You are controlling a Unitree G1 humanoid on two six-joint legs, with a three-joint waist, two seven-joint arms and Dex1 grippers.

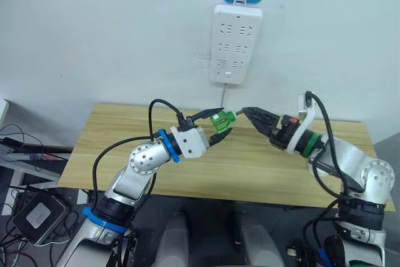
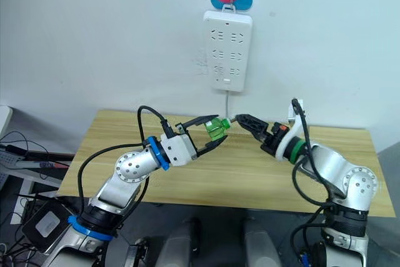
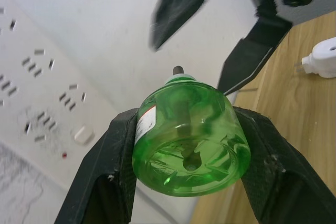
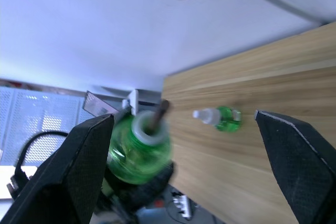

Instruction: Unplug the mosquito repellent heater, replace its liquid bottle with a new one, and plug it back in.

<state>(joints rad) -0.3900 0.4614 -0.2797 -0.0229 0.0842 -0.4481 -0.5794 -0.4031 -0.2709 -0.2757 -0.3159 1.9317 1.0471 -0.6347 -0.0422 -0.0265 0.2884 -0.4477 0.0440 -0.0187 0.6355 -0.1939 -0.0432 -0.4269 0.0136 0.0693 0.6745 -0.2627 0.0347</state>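
Two grippers meet over the table, one carrying the used bottle, the other empty.

Your left gripper (image 1: 220, 126) has its fingers clamped on the body of the bare-wick green bottle (image 3: 187, 136), held above the wooden table (image 1: 250, 167) with the wick pointing toward your right gripper (image 1: 245, 111). That one's fingers stand well apart just short of the wick's tip, touching nothing. It looks like a hand-over or a fresh grip. The capped green bottle (image 4: 219, 117) lies on its side on the table, kept ready for the swap. The white heater (image 3: 321, 58) rests unplugged on the table too, prongs free, below the wall-hung power strip (image 1: 234, 44).
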